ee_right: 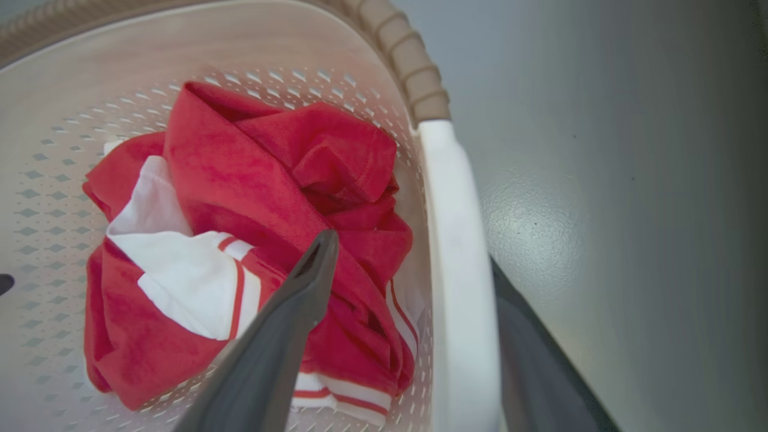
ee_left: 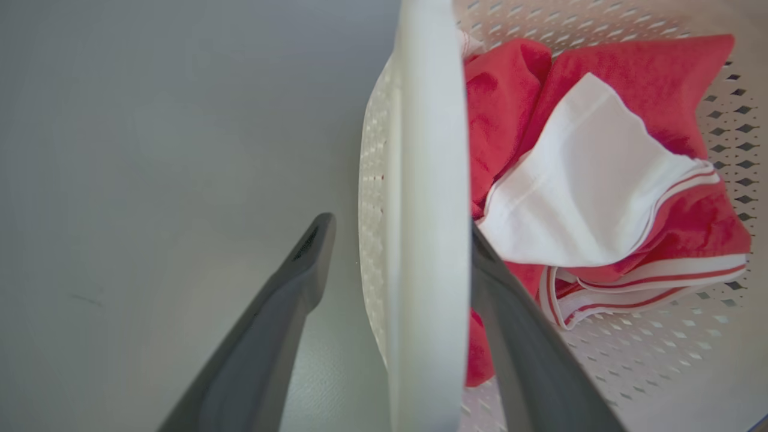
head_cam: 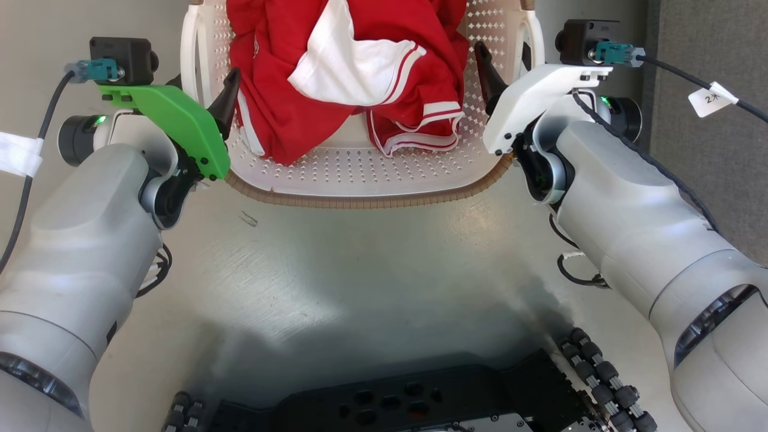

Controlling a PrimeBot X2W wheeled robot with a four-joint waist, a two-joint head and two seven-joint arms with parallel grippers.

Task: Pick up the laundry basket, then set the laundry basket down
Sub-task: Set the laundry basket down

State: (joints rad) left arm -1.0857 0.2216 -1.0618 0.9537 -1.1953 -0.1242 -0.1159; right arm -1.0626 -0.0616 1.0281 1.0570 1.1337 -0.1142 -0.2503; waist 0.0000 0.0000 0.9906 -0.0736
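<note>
Basket (head_cam: 360, 174) on floor (head_cam: 360, 270) ahead, garment (head_cam: 336, 66) inside. L gripper (ee_left: 399, 225) straddles L handle (ee_left: 426, 180), R gripper (ee_right: 411, 252) straddles R handle (ee_right: 462, 270): one finger inside, one outside. Both jaws apart, gaps visible, nothing clamped. Judged: symmetric placement for level lift.

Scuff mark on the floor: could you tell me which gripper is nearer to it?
Left. The left gripper straddles a basket handle just beyond the scuff mark; the right gripper is across the basket.

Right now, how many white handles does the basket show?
2. The left handle of the laundry basket stands between the fingers of the left gripper; the right handle between those of the right gripper.
</note>
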